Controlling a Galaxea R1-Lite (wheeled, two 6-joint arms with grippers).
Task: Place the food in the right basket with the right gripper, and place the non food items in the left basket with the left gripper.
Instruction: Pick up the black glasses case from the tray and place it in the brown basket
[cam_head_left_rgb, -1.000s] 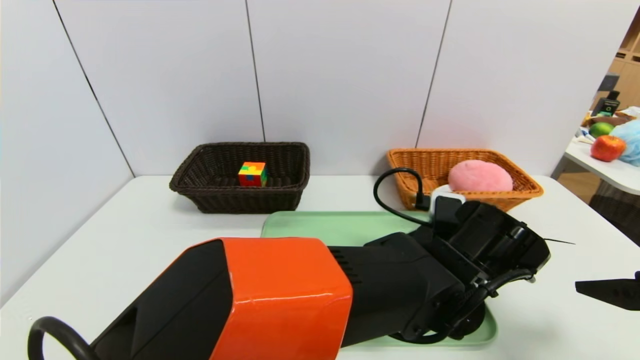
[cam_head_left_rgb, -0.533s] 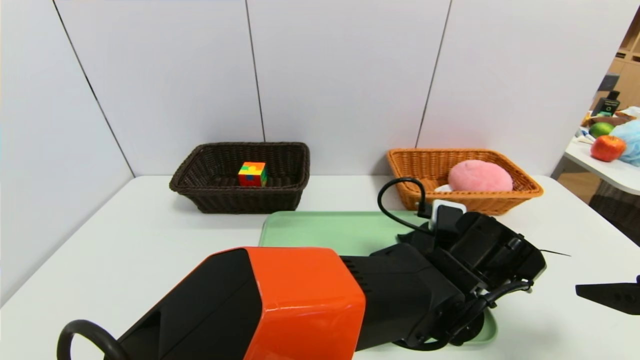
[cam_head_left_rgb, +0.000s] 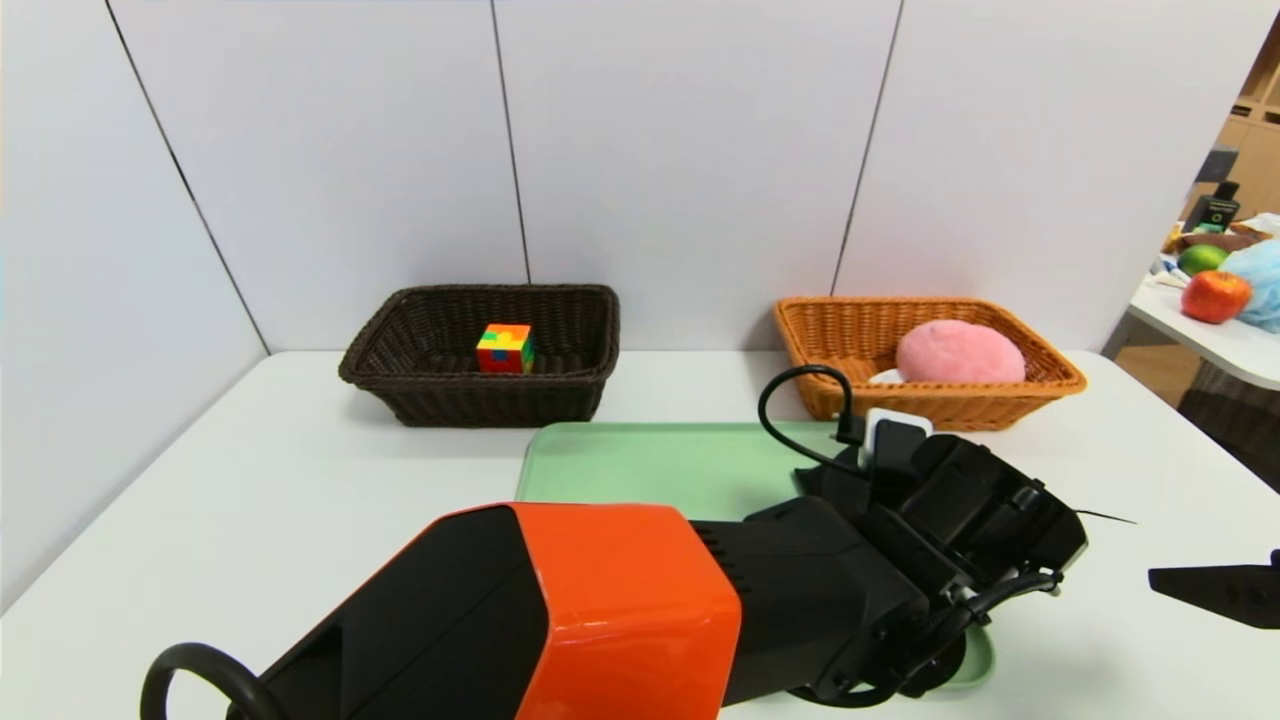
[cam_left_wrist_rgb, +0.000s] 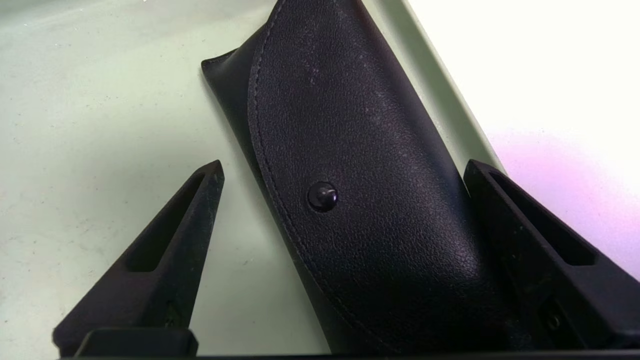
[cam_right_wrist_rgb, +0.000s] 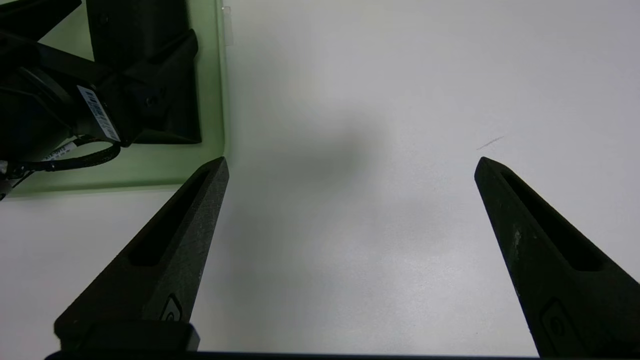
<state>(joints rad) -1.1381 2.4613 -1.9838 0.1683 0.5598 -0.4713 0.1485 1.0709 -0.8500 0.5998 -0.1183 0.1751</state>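
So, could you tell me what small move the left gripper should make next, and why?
Probably close: the left gripper is open astride the black case on the green tray, one finger touching it, the other apart. The right gripper hangs open over the table.

a black leather glasses case (cam_left_wrist_rgb: 360, 200), flap snapped shut, lies slantwise on the green tray (cam_left_wrist_rgb: 100, 100) by its rim.

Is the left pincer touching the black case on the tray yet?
Cannot tell. In the left wrist view the left pincer is open astride the black case: one finger stands clearly apart over the tray, the other overlaps the case's edge.
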